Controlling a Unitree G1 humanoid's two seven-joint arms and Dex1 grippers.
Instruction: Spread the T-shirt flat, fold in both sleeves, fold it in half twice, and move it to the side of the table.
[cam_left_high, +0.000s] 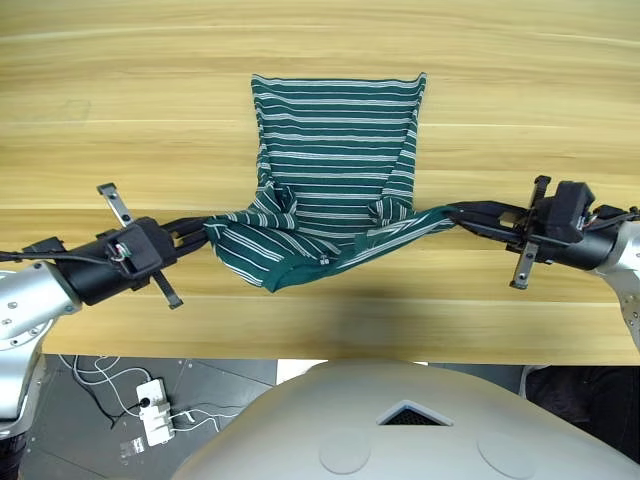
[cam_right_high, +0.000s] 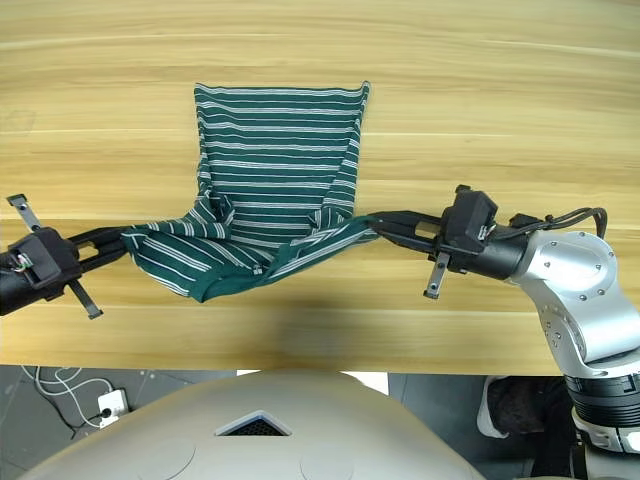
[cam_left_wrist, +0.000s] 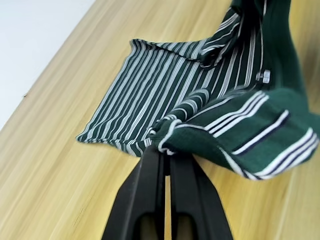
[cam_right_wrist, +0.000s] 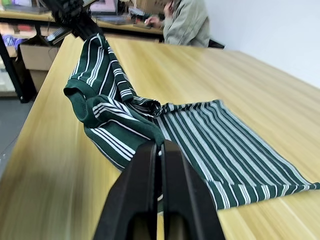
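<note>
Closest to me, the near end of the one T-shirt (cam_left_high: 335, 150) hangs stretched and rumpled between my two grippers, above the near part of the single wooden table (cam_left_high: 120, 120). On one side my left gripper (cam_left_high: 207, 228) has its fingers (cam_left_wrist: 150, 170) pressed together on a fold of striped cloth. On the other side my right gripper (cam_left_high: 455, 213) pinches the opposite corner, clamped with no gap. The shirt's far half lies flat on the wood.

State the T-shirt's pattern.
The T-shirt is dark green with thin white stripes, clearest in the left eye view.
</note>
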